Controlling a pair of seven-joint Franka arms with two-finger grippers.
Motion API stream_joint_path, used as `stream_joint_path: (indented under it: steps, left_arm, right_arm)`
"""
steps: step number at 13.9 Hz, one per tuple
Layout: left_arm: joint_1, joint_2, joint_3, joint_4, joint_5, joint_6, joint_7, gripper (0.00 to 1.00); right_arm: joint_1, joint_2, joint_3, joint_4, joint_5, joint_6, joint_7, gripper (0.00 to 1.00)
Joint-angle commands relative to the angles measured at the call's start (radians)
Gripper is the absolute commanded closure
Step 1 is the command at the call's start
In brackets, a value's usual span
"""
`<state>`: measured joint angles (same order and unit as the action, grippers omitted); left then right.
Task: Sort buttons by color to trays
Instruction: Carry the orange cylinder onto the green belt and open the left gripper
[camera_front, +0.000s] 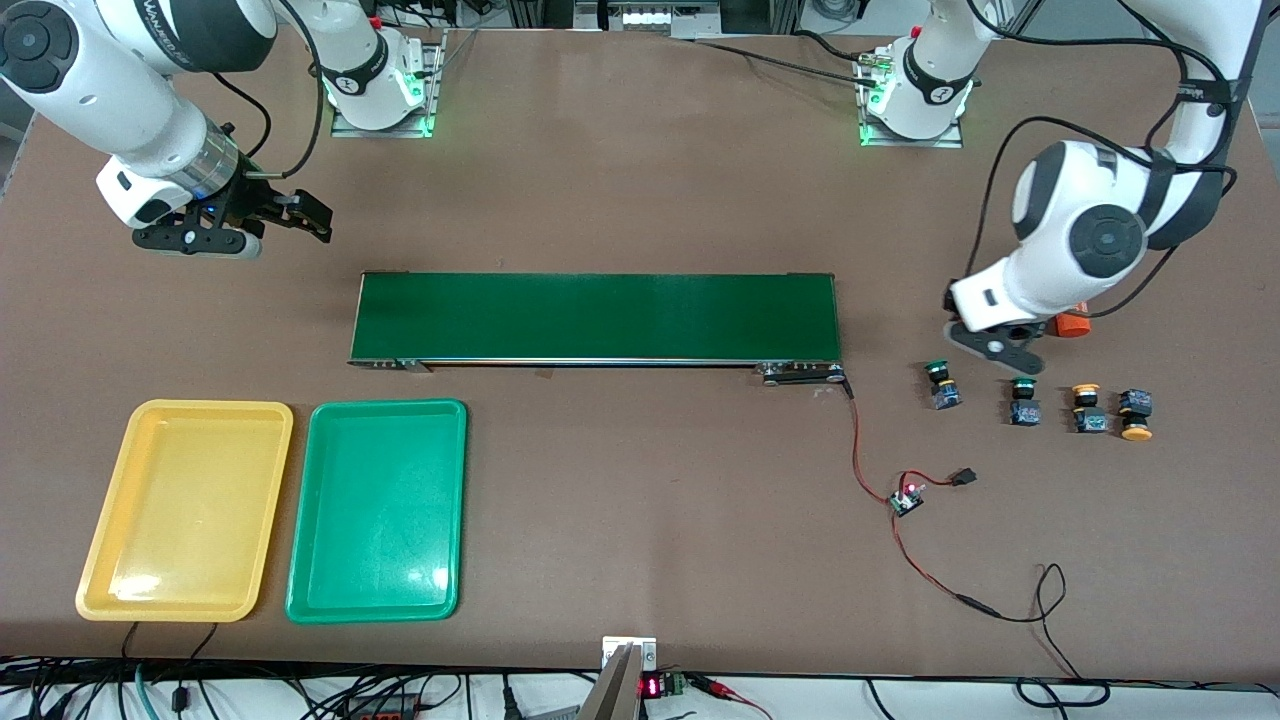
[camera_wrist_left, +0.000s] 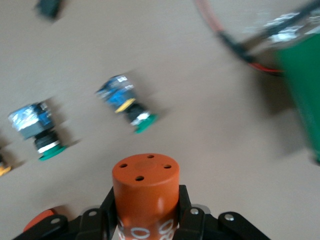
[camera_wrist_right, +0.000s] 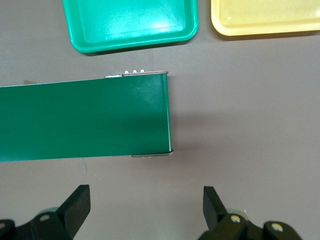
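Front view: four buttons sit in a row on the bench near the left arm's end: green button (camera_front: 940, 385), second green button (camera_front: 1023, 401), yellow button (camera_front: 1087, 408), second yellow button (camera_front: 1136, 414). None sorted yet. Yellow tray (camera_front: 184, 508) and green tray (camera_front: 378, 510) lie side by side toward the right arm's end, both holding nothing, nearer the camera than the conveyor belt (camera_front: 597, 317), probably meant to carry buttons along to that end. Left gripper (camera_front: 1000, 348) hangs low by the row; an orange cylinder (camera_front: 1072, 325) peeks out under the arm. Right gripper (camera_front: 235, 222) waits in the air, clear of the belt.

Left wrist view: jaws clamped on an orange cylinder, not a button; the two green-capped buttons lie tipped on the bench past it. Looks like the wrong pick for sorting.

Right wrist view: jaws wide apart, holding nothing, with the belt's end and both trays below.
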<state>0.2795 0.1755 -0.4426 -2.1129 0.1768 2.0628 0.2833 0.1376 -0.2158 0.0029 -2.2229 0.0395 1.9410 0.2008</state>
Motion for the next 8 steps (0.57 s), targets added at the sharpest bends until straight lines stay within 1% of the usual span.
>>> stream_joint_path:
  steps: [1,2,5,6,7,8]
  left_arm:
    - [0.010,0.097,-0.099,0.132,0.004,-0.090,0.165,0.77]
    - [0.007,0.122,-0.123,0.148,0.006,-0.078,0.263,0.78]
    - [0.003,0.211,-0.195,0.145,0.004,0.032,0.461,0.81]
    - [-0.002,0.260,-0.209,0.148,0.007,0.074,0.544,0.81]
    - [-0.009,0.281,-0.225,0.148,0.009,0.097,0.627,0.81]
    - [-0.026,0.283,-0.232,0.142,0.012,0.109,0.657,0.83]
  right_arm:
    - [-0.001,0.007,-0.001,0.012,0.008,0.003,0.000,0.00]
    - [-0.003,0.007,-0.003,0.012,0.008,0.003,0.000,0.00]
    - [-0.006,0.009,-0.004,0.012,0.008,0.004,0.000,0.00]
    - [-0.007,0.010,-0.006,0.014,0.008,0.004,-0.001,0.00]
    - [-0.006,0.010,-0.006,0.015,0.010,0.004,-0.001,0.00]
    - [-0.006,0.015,-0.006,0.020,0.008,0.003,-0.001,0.00]
